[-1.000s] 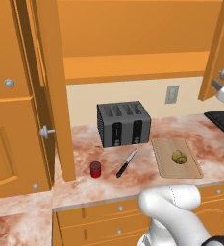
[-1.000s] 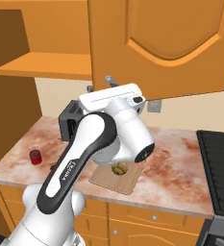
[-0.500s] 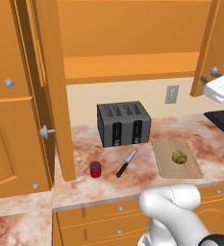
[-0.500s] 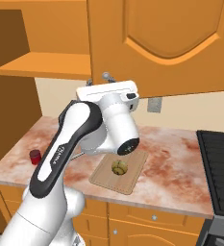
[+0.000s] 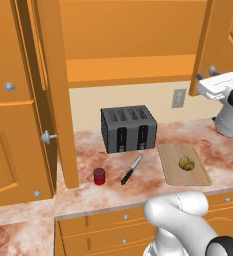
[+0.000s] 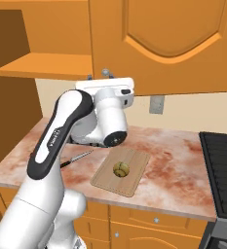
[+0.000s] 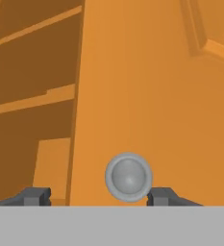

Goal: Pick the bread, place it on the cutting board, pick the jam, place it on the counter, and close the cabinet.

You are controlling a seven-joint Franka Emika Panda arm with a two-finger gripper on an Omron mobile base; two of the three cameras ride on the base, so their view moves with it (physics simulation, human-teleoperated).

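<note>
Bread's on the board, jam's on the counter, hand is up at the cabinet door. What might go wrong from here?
1. The gripper is open, and the knob sits right of centre; closing may catch only its edge.
2. Pushing the cabinet door shut could make the arm's elbow drop toward the bread on the cutting board.

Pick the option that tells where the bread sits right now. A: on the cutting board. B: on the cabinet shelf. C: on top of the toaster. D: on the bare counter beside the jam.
A: the bread rests on the cutting board to the right of the toaster, while the jam stands apart on the counter near the knife.
</note>
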